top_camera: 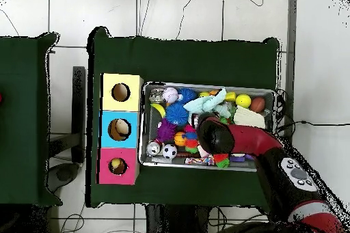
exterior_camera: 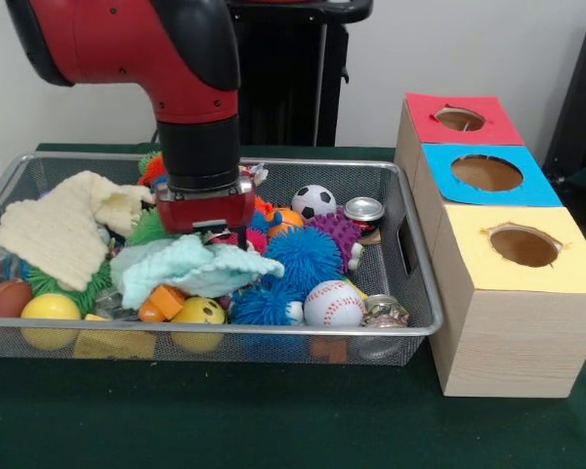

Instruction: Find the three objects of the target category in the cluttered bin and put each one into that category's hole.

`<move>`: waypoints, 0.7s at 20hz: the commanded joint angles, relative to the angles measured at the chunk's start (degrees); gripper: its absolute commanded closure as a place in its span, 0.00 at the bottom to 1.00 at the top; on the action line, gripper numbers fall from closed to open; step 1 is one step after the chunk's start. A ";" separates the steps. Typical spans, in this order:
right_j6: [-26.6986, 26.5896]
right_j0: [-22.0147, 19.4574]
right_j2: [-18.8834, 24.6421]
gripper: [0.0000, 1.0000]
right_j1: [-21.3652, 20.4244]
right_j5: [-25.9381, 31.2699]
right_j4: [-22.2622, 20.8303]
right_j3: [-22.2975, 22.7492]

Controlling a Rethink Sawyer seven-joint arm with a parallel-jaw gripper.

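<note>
Front view, left to right. The bin sits on the green bench, packed with clutter. At its left: a cream knitted cloth, a brown ball at the edge, a yellow ball, and a yellow block against the front mesh. Next, a pale mint cloth is draped over an orange piece and a yellow smiley ball.

The red-black arm comes down over the bin's middle-left; the hand is low in the pile, just above the mint cloth. Its tips are buried in clutter, so I cannot tell if they are apart or together, or holding anything.

Right of it: blue spiky balls, a baseball, a soccer ball, a purple spiky ball, a can, and a crushed can.

Beside the bin's right end stand three wooden boxes. The hole in the red face is the farthest back, with something yellow inside; blue-faced hole is in the middle, yellow-faced hole nearest.
</note>
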 commanded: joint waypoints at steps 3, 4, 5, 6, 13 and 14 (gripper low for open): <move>15.31 12.46 -8.24 0.00 2.63 0.31 3.28 2.29; 16.40 13.69 -8.99 0.00 2.89 -0.11 4.21 2.33; 17.27 14.79 -9.74 0.00 3.16 -0.73 5.28 2.42; 18.14 15.89 -10.49 0.00 3.43 -1.34 6.35 2.50; 21.33 21.95 -15.30 0.00 3.90 -5.98 12.46 5.00; 21.70 22.71 -15.82 0.00 3.77 -6.28 13.10 5.35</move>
